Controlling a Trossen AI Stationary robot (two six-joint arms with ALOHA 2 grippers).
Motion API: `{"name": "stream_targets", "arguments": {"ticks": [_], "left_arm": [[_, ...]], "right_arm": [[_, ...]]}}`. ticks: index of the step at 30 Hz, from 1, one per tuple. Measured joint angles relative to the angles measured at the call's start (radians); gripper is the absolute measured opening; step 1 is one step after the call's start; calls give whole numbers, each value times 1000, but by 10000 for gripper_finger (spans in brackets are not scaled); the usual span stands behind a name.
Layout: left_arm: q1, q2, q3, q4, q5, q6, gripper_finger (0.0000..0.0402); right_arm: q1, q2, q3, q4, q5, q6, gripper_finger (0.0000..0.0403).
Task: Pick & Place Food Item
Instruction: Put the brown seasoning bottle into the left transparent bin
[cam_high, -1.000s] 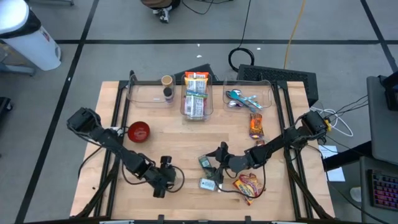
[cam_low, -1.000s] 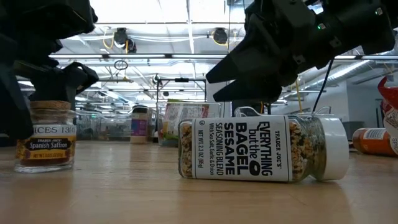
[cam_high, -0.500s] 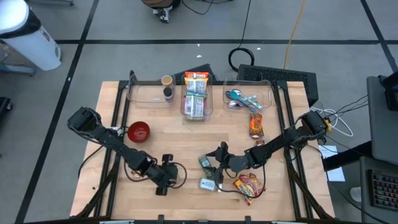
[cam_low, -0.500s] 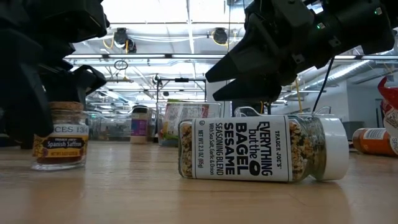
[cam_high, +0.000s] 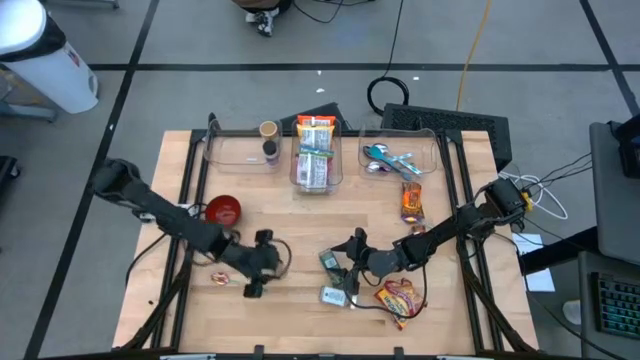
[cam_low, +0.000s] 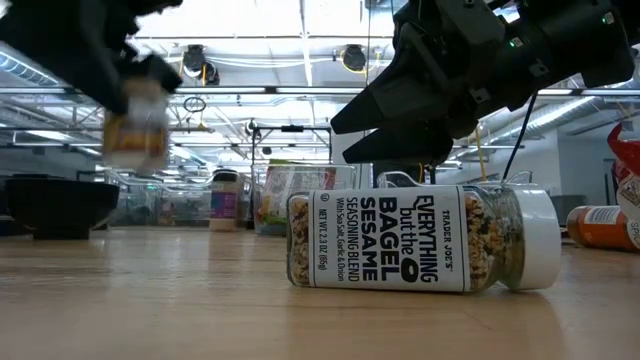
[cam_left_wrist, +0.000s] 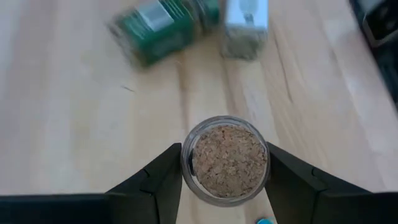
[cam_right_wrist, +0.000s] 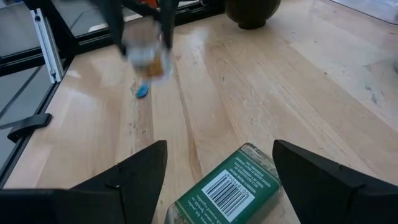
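A small glass saffron jar with a cork stopper hangs in the air at the table's near left, my left gripper shut on it. My right gripper stands open near the table's middle, a finger on either side of a green jar that lies on its side, touching nothing. Just nearer lies a white-capped sesame seasoning jar, also on its side. My left gripper pinches the saffron jar between its two fingers, on the glass wall just below the cork stopper. The fingers slant down at it from the table's left. The jar hangs upright, lifted clear of the table.
A red bowl sits left of the held jar. A snack bag and an orange packet lie at the right. Three clear bins line the far edge. A small blue bit lies on the table below the jar.
My left gripper has risen and drawn back toward the table's far left with the saffron jar. The jar stood on the table a second ago and now hangs well clear of it, still upright.
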Motion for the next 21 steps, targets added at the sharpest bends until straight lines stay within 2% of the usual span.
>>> {"name": "stream_targets", "arguments": {"ticks": [6, 12, 16, 21], "left_arm": [[111, -217, 2, -161, -7, 57, 191], [259, -380, 2, -326, -90, 110, 191], [374, -436, 2, -369, -135, 117, 191], [527, -446, 2, -381, -144, 126, 191]], "right_arm": [[0, 0, 1, 2, 0, 0, 283], [0, 0, 1, 8, 0, 0, 283], [0, 0, 1, 17, 0, 0, 283], [0, 0, 1, 25, 0, 0, 283]]}}
